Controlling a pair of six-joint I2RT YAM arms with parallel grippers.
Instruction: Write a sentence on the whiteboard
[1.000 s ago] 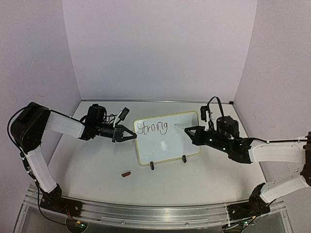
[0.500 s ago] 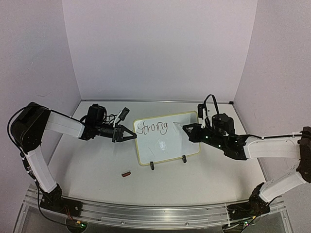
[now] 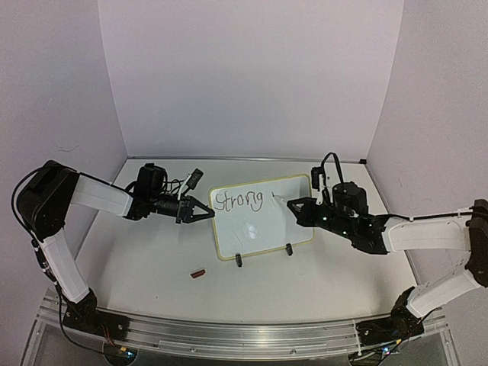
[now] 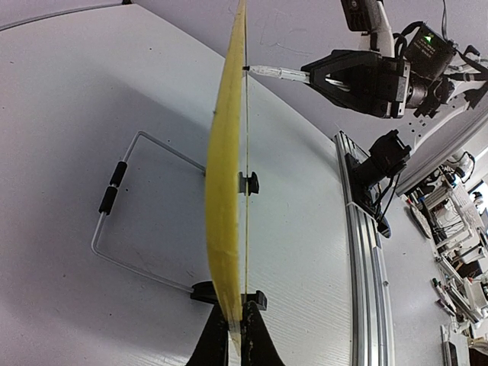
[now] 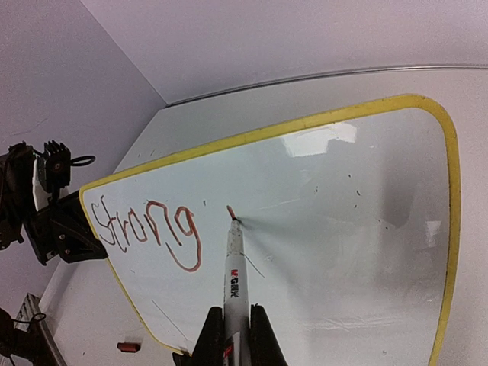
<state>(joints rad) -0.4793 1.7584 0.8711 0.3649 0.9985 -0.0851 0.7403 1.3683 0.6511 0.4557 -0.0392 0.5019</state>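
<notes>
The whiteboard with its pale-yellow frame stands tilted on a wire stand mid-table. One word, "Strong", is written at its top left; it also shows in the right wrist view. My left gripper is shut on the board's left edge, seen edge-on in the left wrist view. My right gripper is shut on a white marker. The marker's tip touches the board just right of "Strong", where a short stroke begins.
A small red marker cap lies on the table in front of the board's left side; it also shows in the right wrist view. Two black clips hold the board's lower edge. The wire stand sits behind the board.
My right gripper has moved left with the marker until its tip touches the board right of "Strong", and a short stroke has appeared there. The left arm has not moved.
</notes>
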